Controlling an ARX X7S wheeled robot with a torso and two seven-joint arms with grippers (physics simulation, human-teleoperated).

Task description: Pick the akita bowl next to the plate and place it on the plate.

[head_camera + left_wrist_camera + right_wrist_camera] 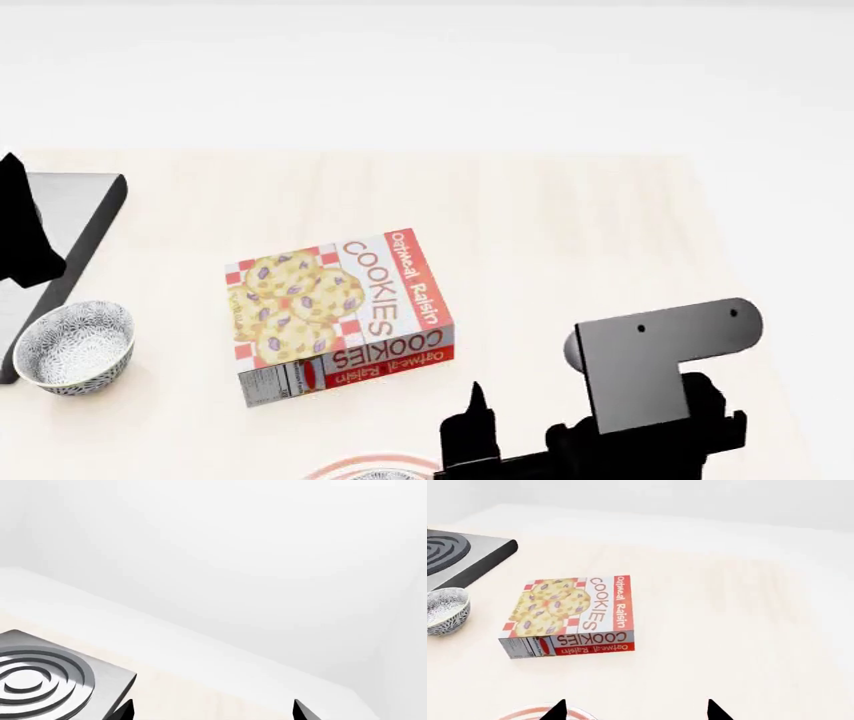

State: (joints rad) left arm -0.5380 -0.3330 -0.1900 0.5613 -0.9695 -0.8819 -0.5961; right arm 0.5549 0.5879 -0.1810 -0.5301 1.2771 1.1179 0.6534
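Note:
Only a sliver of the plate (378,468) shows, a red-ringed white rim at the near table edge; the right wrist view catches the plate (527,714) too. The akita bowl is on the plate, only its rim in view. A look-alike patterned footed bowl (76,346) stands far left against the stove, also seen as the bowl (446,610) from the right wrist. My right gripper (636,712) hangs open and empty, one fingertip (556,711) over the plate's rim. My left gripper (213,712) is open and empty, high by the stove's far corner.
A cookie box (336,312) lies flat mid-table between the patterned bowl and the plate. The grey stove (70,225) with its coil burner (37,680) sits at the table's left edge. My left arm (20,225) hangs over the stove. A white wall runs behind the table.

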